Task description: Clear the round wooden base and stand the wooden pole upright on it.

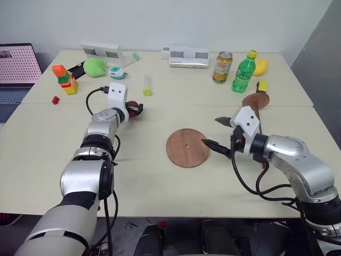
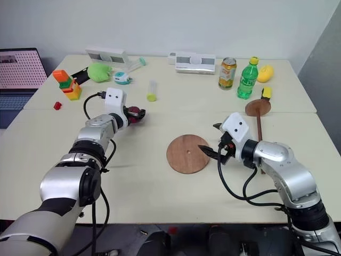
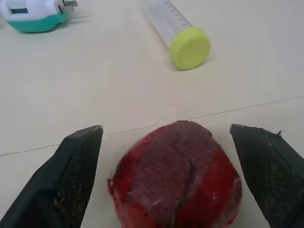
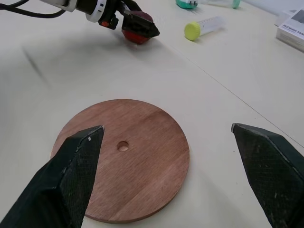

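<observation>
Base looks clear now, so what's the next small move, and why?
Probably swing the right gripper, open beside the bare round wooden base, back toward the wooden pole lying behind it. The left gripper stands open around the red ball on the table.

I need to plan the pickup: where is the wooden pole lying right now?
The wooden pole lies flat on the table's right side, behind the right gripper, its disc end nearest the green bottle.

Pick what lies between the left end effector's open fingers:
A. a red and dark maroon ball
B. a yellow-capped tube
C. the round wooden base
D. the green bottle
A: the left end effector stands open with a red and dark maroon ball on the table between its fingers.
</observation>
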Controlling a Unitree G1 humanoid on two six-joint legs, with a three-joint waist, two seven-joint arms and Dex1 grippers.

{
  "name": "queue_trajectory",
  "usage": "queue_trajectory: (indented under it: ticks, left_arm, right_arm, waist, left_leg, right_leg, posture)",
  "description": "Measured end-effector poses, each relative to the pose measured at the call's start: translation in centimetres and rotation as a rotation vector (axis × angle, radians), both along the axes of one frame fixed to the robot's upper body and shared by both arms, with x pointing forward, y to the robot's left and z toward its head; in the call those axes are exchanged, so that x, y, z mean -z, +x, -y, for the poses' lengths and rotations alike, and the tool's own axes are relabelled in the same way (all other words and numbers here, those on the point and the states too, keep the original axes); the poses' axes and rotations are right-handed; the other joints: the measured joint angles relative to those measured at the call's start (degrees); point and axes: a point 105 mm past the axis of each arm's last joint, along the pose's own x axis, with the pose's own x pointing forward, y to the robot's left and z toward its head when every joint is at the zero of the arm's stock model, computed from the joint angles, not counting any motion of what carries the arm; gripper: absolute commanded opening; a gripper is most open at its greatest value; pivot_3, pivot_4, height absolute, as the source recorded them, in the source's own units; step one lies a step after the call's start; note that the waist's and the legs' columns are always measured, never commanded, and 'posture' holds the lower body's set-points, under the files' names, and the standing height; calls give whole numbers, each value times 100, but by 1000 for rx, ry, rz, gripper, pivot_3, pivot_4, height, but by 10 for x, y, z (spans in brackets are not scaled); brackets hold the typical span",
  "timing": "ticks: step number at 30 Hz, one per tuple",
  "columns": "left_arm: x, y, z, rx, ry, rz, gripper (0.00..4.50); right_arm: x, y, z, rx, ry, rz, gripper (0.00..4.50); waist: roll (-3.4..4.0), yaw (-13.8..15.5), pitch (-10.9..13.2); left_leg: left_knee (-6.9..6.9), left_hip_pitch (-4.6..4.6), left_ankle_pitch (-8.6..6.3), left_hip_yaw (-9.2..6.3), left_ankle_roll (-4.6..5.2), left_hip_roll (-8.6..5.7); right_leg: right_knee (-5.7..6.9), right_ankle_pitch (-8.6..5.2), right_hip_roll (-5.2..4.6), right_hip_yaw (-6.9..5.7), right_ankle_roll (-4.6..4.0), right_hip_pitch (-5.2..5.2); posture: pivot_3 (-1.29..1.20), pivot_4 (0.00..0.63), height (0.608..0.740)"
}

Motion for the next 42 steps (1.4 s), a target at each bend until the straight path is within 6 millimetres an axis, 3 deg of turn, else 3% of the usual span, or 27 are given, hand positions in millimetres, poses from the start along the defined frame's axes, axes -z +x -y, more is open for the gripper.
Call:
queue_trajectory:
  ticks: [6, 11, 13, 15, 21, 27, 32, 34, 42]
  left_arm:
    - [-37, -6, -8, 96, 61, 122, 4485]
    - [-61, -36, 36, 455, 53, 201, 4485]
    - [-59, -54, 56, 615, 71, 200, 4485]
    - [-49, -67, 64, 703, 88, 181, 4485]
    - [-5, -115, 98, 1064, 140, 74, 4485]
    - [-9, -138, 111, 1260, 170, 58, 4485]
    - [-3, -147, 116, 1337, 167, 26, 4485]
    - [-3, -148, 116, 1346, 164, 25, 4500]
    - [-4, -149, 120, 1358, 158, 31, 4500]
  right_arm:
    - [-10, -4, 13, 29, 50, -6, 4500]
    - [-21, 5, 34, 123, 49, -9, 4500]
    - [-19, 16, 54, 228, -9, -20, 4500]
    - [-13, 23, 66, 299, -42, -45, 4500]
    - [-6, 46, 96, 539, -88, -197, 4500]
    - [8, 56, 123, 739, -148, -422, 4500]
    - [38, 59, 135, 829, -199, -630, 4500]
    - [47, 61, 134, 830, -186, -689, 4134]
    - [46, 79, 128, 813, -169, -735, 2473]
  waist:
    - [0, 16, 0]
    - [1, 24, -1]
    - [3, 26, -1]
    - [3, 16, -2]
    - [4, -21, -2]
    - [4, -1, -2]
    - [4, -12, -2]
    - [4, -20, -2]
    - [5, -137, -3]
  left_leg:
    - [0, 0, 1, 1, -2, 1]
    - [0, 1, 3, 7, -5, 5]
    - [-1, 3, 3, 10, -5, 6]
    - [-1, 6, 2, 14, -4, 8]
    - [-3, 7, 2, 25, -3, 12]
    - [-6, 7, -1, 29, 1, 9]
    - [-6, 6, -6, 30, 12, 10]
    - [-6, 6, -8, 31, 14, 10]
    - [-5, 9, -10, 31, 18, 13]
  right_leg:
    - [-1, 0, -1, 1, 0, 2]
    - [-3, 0, -1, 6, 0, 3]
    - [-3, 0, 0, 8, -1, 4]
    - [0, 0, 2, 12, -1, 4]
    - [5, 1, 7, 20, -2, 2]
    - [-1, 1, 5, 22, -2, 2]
    - [0, 1, 6, 22, -2, 0]
    - [1, 1, 6, 23, -2, -1]
    - [4, 1, 8, 24, -2, -1]
  posture:
    - [0, 150, 740]
    - [0, 150, 740]
    - [0, 150, 740]
    - [0, 150, 740]
    - [0, 150, 740]
    - [0, 150, 740]
    - [0, 150, 740]
    - [0, 150, 740]
    - [0, 150, 740]
